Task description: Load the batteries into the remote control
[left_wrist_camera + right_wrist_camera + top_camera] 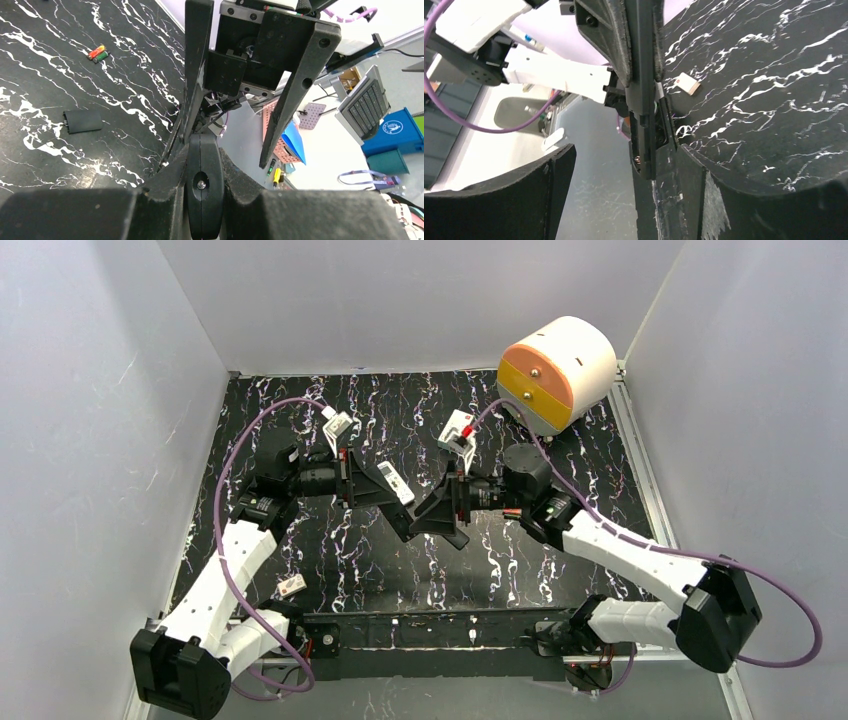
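My left gripper [393, 508] is shut on the remote control [396, 484], which shows white with small dark marks from above. In the left wrist view the remote control [202, 200] is seen end-on between the fingers, a dark oval with a seam and a screw. In the right wrist view the remote control [644, 125] is a thin dark edge with a small metal coil at its near end. My right gripper [626, 155] stands wide open around that end, which lies close to one finger. Two batteries [98, 52], red and green, lie on the table.
A flat black cover piece [82, 121] lies on the marbled black table [330, 560]. A small white box with a red mark [292, 586] sits near the left arm. A round white and orange drum [557, 370] stands at the back right. Grey walls enclose the sides.
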